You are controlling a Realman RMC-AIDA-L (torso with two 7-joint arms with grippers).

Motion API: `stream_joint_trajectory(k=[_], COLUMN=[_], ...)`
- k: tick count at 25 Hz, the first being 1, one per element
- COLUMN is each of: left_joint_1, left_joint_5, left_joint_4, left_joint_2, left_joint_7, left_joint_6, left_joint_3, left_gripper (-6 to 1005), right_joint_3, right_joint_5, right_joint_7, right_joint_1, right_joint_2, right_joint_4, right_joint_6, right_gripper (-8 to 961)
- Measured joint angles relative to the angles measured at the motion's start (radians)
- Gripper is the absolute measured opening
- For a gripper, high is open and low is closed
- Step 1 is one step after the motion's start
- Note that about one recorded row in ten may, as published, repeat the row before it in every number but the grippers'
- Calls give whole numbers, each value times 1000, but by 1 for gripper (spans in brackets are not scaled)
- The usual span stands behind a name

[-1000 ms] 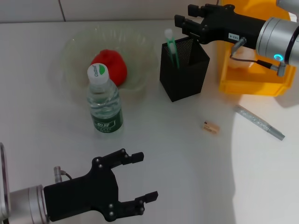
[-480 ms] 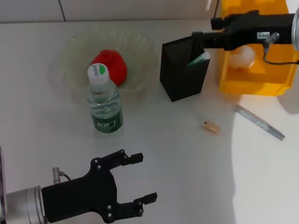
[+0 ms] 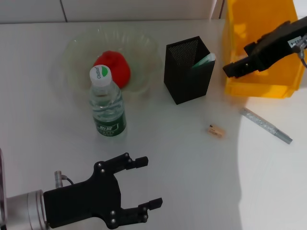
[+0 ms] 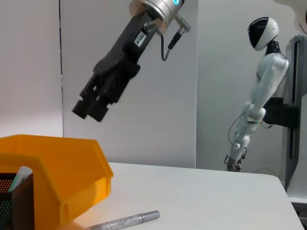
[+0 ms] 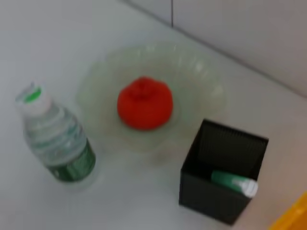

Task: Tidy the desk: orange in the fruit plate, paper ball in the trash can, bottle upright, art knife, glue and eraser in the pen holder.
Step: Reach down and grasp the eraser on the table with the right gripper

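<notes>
One black mesh pen holder (image 3: 189, 70) holds one green glue tube (image 3: 205, 60); one eraser (image 3: 216, 130) and one metallic art knife (image 3: 266, 125) lie nearby on the table (image 3: 192, 167). Right claw (image 3: 232, 68), open and empty, hovers beside the holder; left claw (image 3: 144, 184) is spread open.

- The left claw (image 3: 144, 184) is matte black, with two flat fingers (image 3: 135, 162) that have stepped tips.
- Small round screws sit on its black palm plate.
- Behind this plate comes a silver metal wrist cylinder, with a small silver plug and a thin cable on top.
- The right claw (image 3: 236, 67) is also black, long and blocky.
- A small white label with dark print is on the right claw's body in the left wrist view.
- A thin dark cable loops from its silver wrist (image 4: 160, 5), where a blue light ring glows.
</notes>
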Motion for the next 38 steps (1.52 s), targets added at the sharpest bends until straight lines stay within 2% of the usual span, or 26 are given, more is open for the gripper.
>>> stream_joint_trajectory(k=[3,5,6,7,8,10,11,15,23,25,32,38], left_joint_1=[0,0,0,0,0,0,0,-1,-2,-2,-2,-2], left_joint_5=[0,0,0,0,0,0,0,0,0,0,0,0], left_joint_4=[0,0,0,0,0,0,0,0,0,0,0,0], left_joint_2=[0,0,0,0,0,0,0,0,0,0,0,-1], left_joint_7=[-1,-2,-2,-2,-2,-2,-2,-1,-2,-2,-2,-2], left_joint_6=[1,1,1,1,1,1,1,3,3,3,3,3], left_joint_3=[0,-1,-1,-4,-6,-8,-8,-9,-9,-9,-9,-9], left_gripper=[808,808,808,808,808,808,808,808,808,808,808,808], right_joint_3=[-7,-21,-21,-41,-41,-76,-76,-122,-163,-203,-229,-259], right_joint_5=[-60,-105,-105,-106,-106,-107,-107,-112,-112,-112,-111,-111], right_joint_7=[-22,-61,-61,-78,-78,-102,-102,-110,-110,-102,-97,-95], right_joint_1=[30,66,66,84,84,109,109,145,169,170,183,184], right_joint_2=[2,6,6,6,6,7,7,7,11,12,13,15], right_joint_4=[57,175,175,261,261,371,371,515,611,631,691,698], right_joint_6=[-16,-9,-9,18,18,60,60,133,177,200,237,256], right_gripper=[714,714,714,713,713,713,713,712,711,701,668,485])
